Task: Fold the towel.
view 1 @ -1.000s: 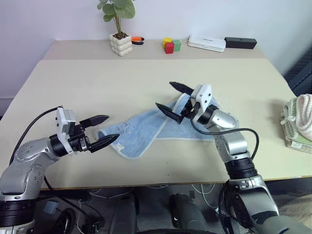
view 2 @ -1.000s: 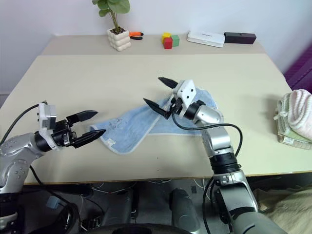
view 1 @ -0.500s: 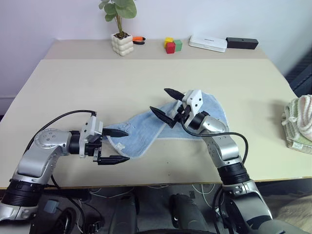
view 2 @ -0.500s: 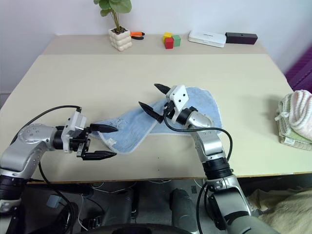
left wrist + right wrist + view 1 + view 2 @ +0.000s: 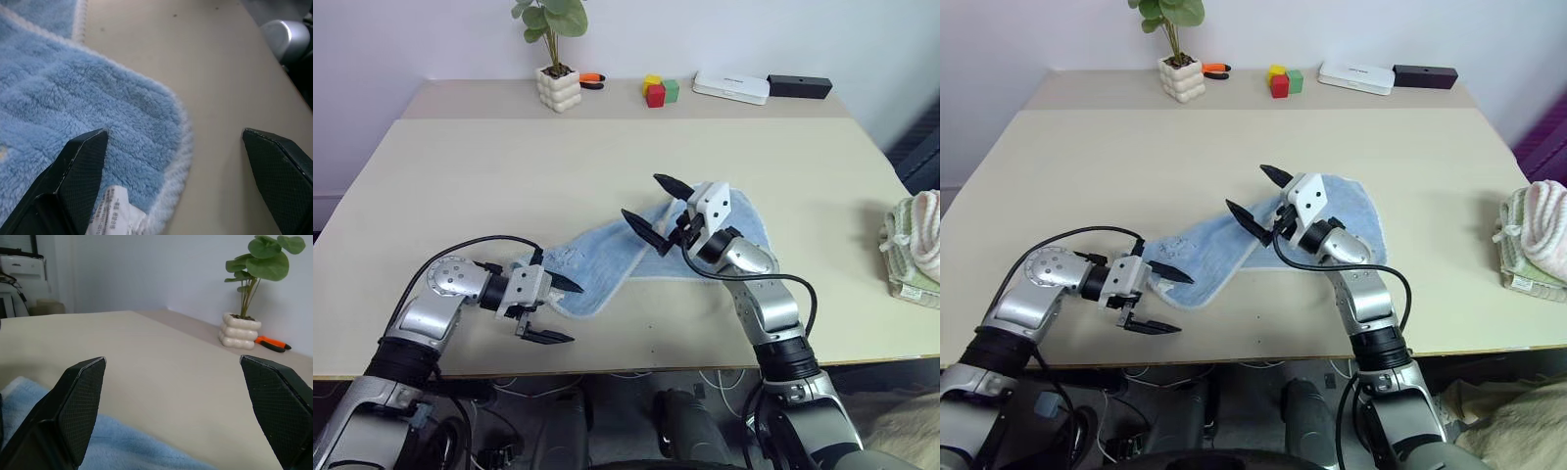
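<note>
The light blue towel (image 5: 607, 259) lies rumpled on the table (image 5: 509, 176), running from its near-left corner up to the right. My left gripper (image 5: 576, 313) is low at that near-left corner and open. One finger (image 5: 83, 166) is over the cloth beside a white label (image 5: 112, 210), the other finger (image 5: 279, 171) over bare table past the pale hem. My right gripper (image 5: 641, 196) hovers open above the towel's middle, tilted slightly upward, with nothing between its fingers.
A cream and pale green towel stack (image 5: 915, 245) sits at the right table edge. Along the back stand a potted plant (image 5: 555, 78), an orange tool (image 5: 590, 78), coloured blocks (image 5: 658, 91), a white box (image 5: 730, 86) and a black box (image 5: 797, 86).
My left gripper has dropped, swung in to the right and rolled, so it now straddles the towel's near-left corner. The right gripper has stayed roughly in place above the towel.
</note>
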Robot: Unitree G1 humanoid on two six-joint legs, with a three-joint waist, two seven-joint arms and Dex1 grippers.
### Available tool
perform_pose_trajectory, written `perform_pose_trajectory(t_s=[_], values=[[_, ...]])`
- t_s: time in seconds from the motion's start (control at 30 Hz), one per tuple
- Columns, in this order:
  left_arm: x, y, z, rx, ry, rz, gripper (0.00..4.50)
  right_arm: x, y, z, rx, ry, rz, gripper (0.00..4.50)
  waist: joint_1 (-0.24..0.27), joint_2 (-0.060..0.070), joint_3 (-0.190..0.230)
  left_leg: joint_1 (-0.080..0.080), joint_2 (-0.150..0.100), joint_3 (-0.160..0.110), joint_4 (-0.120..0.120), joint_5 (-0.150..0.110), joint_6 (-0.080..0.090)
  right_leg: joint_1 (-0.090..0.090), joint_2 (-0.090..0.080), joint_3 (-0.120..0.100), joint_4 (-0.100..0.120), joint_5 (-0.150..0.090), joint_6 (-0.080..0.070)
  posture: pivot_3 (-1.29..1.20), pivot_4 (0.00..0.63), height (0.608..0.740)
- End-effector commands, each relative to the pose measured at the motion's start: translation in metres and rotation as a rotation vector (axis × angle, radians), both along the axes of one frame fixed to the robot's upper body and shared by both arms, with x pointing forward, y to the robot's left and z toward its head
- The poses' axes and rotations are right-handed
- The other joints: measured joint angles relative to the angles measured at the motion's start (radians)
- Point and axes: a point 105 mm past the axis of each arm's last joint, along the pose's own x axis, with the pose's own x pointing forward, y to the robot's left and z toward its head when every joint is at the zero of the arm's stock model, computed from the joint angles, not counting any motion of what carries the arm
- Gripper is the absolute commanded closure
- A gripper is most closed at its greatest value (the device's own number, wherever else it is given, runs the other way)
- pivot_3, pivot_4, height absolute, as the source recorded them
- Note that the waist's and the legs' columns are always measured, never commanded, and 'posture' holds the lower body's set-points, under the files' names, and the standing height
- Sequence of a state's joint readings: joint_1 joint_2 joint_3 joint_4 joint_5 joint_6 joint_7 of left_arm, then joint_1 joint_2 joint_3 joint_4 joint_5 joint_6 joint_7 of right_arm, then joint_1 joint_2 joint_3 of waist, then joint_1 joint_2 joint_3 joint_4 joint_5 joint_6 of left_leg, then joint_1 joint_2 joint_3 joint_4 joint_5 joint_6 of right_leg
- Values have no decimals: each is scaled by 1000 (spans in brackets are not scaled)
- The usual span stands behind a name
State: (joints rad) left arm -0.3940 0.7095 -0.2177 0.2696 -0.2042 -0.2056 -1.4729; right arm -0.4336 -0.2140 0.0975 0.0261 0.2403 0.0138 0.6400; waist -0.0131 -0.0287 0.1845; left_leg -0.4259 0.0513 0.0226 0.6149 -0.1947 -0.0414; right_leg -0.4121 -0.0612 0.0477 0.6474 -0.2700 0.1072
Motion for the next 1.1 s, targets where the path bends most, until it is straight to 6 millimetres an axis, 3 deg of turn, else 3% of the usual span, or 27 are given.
perform_pose_trajectory(t_s=[0.03,0.1,0.27,0.3,0.5,0.57,0.67,0.73,0.9,1.1], values=[[3,3,-11,40,-19,21,824,-8,3,24,34,-89,14,0,0,0,0,0,0,0,0,0,0,1,0,0,0,0,0,0,150,740],[3,1,-10,11,-9,29,1612,-8,4,27,31,-98,14,0,2,1,-1,1,0,0,1,0,0,1,0,0,0,0,0,0,150,740],[8,3,-8,8,-40,48,4187,-9,5,26,36,-89,21,0,1,0,-1,1,0,0,1,0,0,2,0,0,0,0,0,0,150,740],[9,4,-8,4,-37,52,4459,-8,5,26,37,-90,21,0,0,0,-1,1,0,0,1,0,0,2,0,0,0,0,0,0,150,740],[13,5,4,-77,-17,94,4459,-7,5,28,38,-94,23,0,-1,0,-1,1,0,0,1,0,0,2,0,0,0,0,0,0,150,740],[17,7,19,-149,-7,126,4459,-6,4,27,31,-94,21,0,-2,0,-1,1,0,0,1,0,0,2,0,0,0,0,0,0,150,740],[20,8,64,-341,10,174,4459,-5,-5,26,16,-90,7,0,-1,0,0,0,0,0,1,0,0,1,0,0,1,0,1,0,150,740],[17,15,83,-382,-5,186,4459,-2,-14,25,-5,-89,-15,0,-2,0,0,0,0,-1,1,0,0,1,0,0,0,1,3,0,150,740],[12,34,94,-396,-24,236,4459,8,-39,26,-74,-101,-79,0,-4,0,0,0,0,-1,0,0,0,1,0,0,0,0,1,0,150,740],[-2,38,105,-472,-37,244,4459,22,-57,20,-274,-148,-165,0,-5,0,0,0,0,0,0,0,0,0,0,0,0,0,0,0,150,740]])
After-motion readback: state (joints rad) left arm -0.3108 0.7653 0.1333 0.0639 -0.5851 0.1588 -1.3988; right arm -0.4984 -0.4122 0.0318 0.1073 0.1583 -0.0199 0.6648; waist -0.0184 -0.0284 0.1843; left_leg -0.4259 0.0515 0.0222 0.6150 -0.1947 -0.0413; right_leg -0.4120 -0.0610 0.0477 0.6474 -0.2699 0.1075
